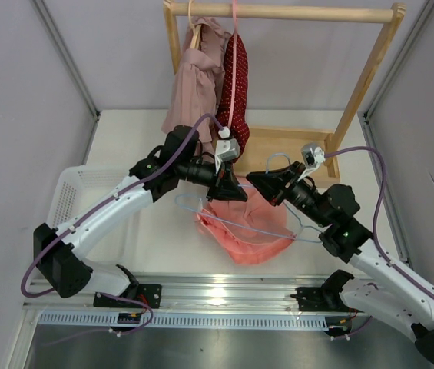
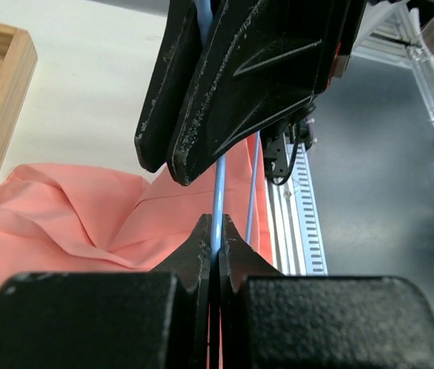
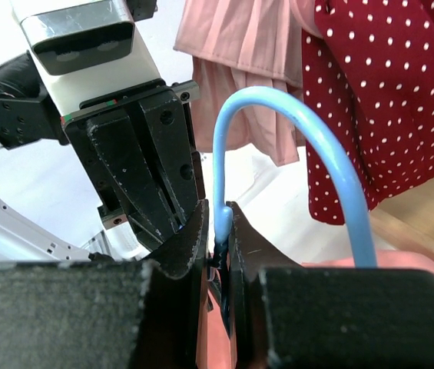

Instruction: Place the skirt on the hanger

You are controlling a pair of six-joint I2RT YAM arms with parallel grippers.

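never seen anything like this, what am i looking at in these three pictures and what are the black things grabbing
These are two robot arms bolted to a table's edge, each ending in two fingers. One picture looks down from above; the other two come from cameras on the left and right wrists, so each shows its own fingers close. The left arm's fingers and the right arm's fingers are both shut on a blue hanger. From it a pink skirt hangs over the table. Behind, a wooden rack holds two other garments; a white basket sits at the left.
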